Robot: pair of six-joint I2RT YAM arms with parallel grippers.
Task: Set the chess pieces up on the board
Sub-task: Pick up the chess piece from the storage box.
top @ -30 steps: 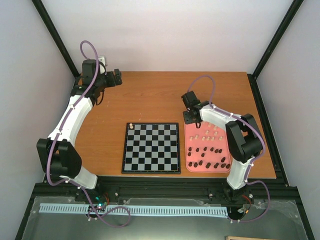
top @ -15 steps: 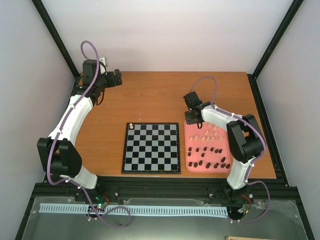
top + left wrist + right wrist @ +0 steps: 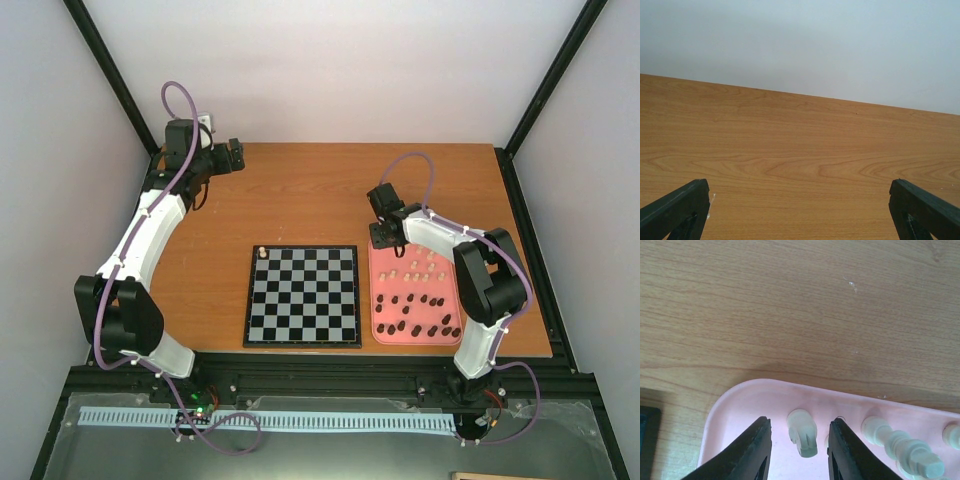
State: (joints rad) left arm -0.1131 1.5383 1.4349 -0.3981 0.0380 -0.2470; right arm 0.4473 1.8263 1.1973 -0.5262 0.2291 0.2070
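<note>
cream pieces (image 3: 905, 452): cut by lower edge | board (image 3: 647, 440): seemingly just a dark corner | dark pieces (image 3: 408, 299): types too small

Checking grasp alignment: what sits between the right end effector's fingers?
One pale cream chess piece, on the pink tray, with a gap on each side; the right wrist view shows it.

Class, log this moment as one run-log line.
left tool: open, above table | right tool: open, astride cream piece in pink tray | board: one pale piece
</note>
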